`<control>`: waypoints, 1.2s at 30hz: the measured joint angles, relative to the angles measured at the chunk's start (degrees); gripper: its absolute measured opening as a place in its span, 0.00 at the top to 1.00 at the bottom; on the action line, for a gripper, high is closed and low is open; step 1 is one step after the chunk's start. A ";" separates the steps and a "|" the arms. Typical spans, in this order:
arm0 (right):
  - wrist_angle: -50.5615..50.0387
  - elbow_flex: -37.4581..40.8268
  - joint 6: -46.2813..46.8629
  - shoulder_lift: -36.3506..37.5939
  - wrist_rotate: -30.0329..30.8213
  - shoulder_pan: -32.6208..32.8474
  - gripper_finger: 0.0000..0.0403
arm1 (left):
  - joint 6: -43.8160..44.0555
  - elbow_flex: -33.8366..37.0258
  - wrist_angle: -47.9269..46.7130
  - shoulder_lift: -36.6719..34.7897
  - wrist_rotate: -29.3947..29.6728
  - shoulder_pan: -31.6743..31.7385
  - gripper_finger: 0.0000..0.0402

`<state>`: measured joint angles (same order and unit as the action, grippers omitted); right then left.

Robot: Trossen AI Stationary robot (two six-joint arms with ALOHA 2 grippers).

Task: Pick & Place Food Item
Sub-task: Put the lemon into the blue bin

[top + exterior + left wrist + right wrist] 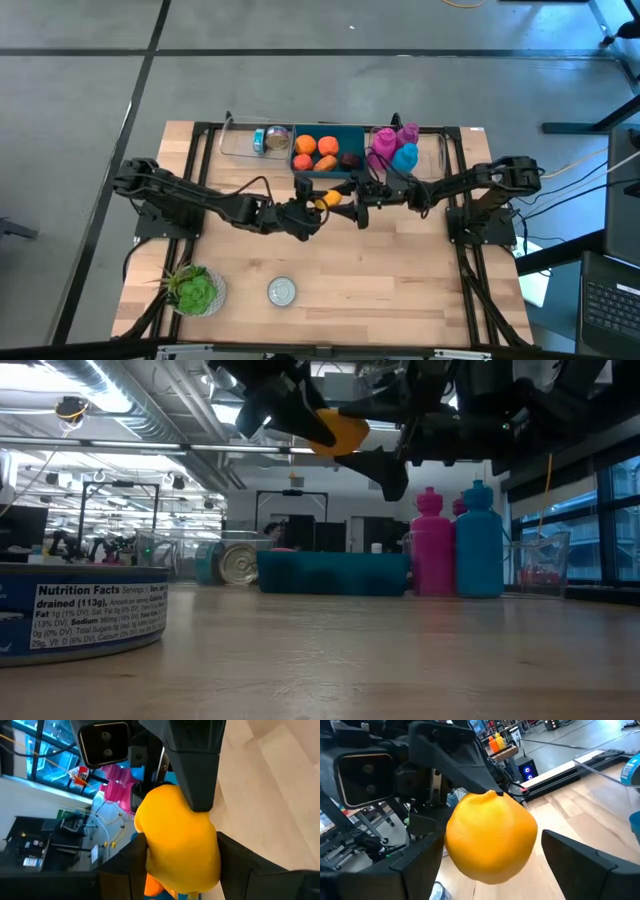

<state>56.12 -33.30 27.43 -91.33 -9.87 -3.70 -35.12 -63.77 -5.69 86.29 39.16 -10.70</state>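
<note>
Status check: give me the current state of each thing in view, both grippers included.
Yellow lemon-like fruit: held above the table, between both grippers.
Left gripper: shut on the fruit.
Right gripper: open, fingers either side of the fruit.
Teal bin: holds orange fruits and a dark one.
Pink bottle: upright.
Blue bottle: upright.
Silver can: upright on the table.
</note>
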 joint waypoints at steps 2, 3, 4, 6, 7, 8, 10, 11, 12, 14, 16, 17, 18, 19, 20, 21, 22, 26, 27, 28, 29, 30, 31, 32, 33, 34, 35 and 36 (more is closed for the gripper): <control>-0.12 0.00 -0.44 0.00 -0.01 0.04 0.17 | -0.78 0.01 0.19 -0.01 -0.12 -0.02 0.58; -0.15 0.00 -0.48 0.00 -0.02 0.04 0.17 | -1.04 0.02 0.26 0.00 -0.14 -0.04 0.58; -0.05 0.00 -0.64 0.00 -0.03 0.04 0.18 | -1.13 0.02 0.30 0.01 -0.16 -0.04 0.58; 0.02 0.00 -0.89 0.00 -0.17 0.02 0.21 | -1.11 0.02 0.30 0.01 -0.58 -0.02 0.58; 0.00 0.00 -0.91 0.00 -0.26 0.02 0.23 | -1.01 0.04 0.28 0.01 -1.12 -0.02 0.58; 0.00 0.00 -0.91 0.00 -0.32 0.04 0.25 | -0.84 0.07 0.30 0.01 -1.57 -0.02 0.58; 0.05 0.00 -1.06 0.00 -0.50 0.04 0.31 | -0.86 0.07 0.29 0.01 -2.01 -0.02 0.58; 0.06 0.00 -1.05 0.00 -0.52 0.04 0.34 | -0.87 0.07 0.26 0.01 -2.07 -0.02 0.58; 0.18 0.00 -1.04 0.00 -0.52 0.04 0.37 | -0.89 0.09 0.26 0.01 -2.05 -0.02 0.58; 0.38 0.00 -1.02 0.00 -0.52 0.04 0.42 | -0.91 0.09 0.28 -0.01 -2.06 -0.02 0.58; 0.40 0.00 -1.02 0.00 -0.50 0.04 0.47 | -0.91 0.09 0.26 -0.01 -2.06 -0.02 0.58; 0.40 0.00 -1.02 0.00 -0.49 0.04 0.50 | -0.91 0.09 0.26 -0.01 -2.12 -0.02 0.58; 0.40 0.00 -1.04 0.00 -0.50 0.04 0.51 | -0.91 0.09 0.26 -0.01 -2.34 -0.02 0.58; 0.38 0.00 -1.07 0.00 -0.48 0.04 0.53 | -0.91 0.09 0.25 -0.01 -2.54 -0.02 0.58; 0.37 0.00 -1.11 0.00 -0.48 0.04 0.54 | -0.91 0.10 0.24 -0.01 -2.61 -0.02 0.58; 0.37 0.01 -1.19 0.00 -0.47 0.04 0.55 | -0.91 0.11 0.24 -0.01 -2.64 -0.02 0.58; 0.35 0.02 -1.25 0.00 -0.46 0.04 0.55 | -0.91 0.11 0.24 -0.01 -2.69 -0.02 0.58; 0.37 0.02 -1.30 0.00 -0.46 0.04 0.56 | -0.68 0.11 0.29 -0.01 -2.68 -0.02 0.57; 0.37 0.02 -1.32 0.00 -0.46 0.04 0.56 | -0.57 0.11 0.39 -0.01 -2.51 -0.02 0.57; 0.39 0.02 -1.34 0.00 -0.46 0.03 0.56 | -0.44 0.12 0.59 -0.01 -2.27 -0.04 0.56; 0.43 0.02 -1.45 0.00 -0.46 0.02 0.56 | -0.39 0.13 0.74 -0.01 -1.95 -0.09 0.55; 0.47 0.02 -1.62 0.00 -0.46 0.02 0.56 | -0.25 0.13 0.81 -0.01 -1.71 -0.09 0.53; 0.49 0.02 -1.78 0.00 -0.46 0.02 0.57 | -0.04 0.13 0.93 -0.01 -1.64 -0.09 0.52; 0.53 0.00 -1.96 0.00 -0.53 0.02 0.57 | 0.25 0.13 1.03 -0.01 -1.67 -0.09 0.50; 0.57 0.02 -2.00 0.00 -0.85 0.00 0.57 | 0.93 0.13 1.18 -0.01 -1.68 -0.09 0.48; 0.63 0.02 -2.14 0.00 -1.06 0.00 0.57 | 1.88 0.13 1.27 -0.01 -1.67 -0.09 0.46; 0.64 0.00 -2.16 0.00 -1.09 0.00 0.57 | 2.68 0.13 1.37 -0.01 -1.71 -0.09 0.44; 0.64 0.02 -2.16 0.00 -1.11 0.00 0.57 | 3.25 0.13 1.42 -0.01 -1.73 -0.09 0.42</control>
<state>56.75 -33.28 25.28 -91.33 -10.98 -3.70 -31.87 -63.64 -4.27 86.28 37.43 -10.79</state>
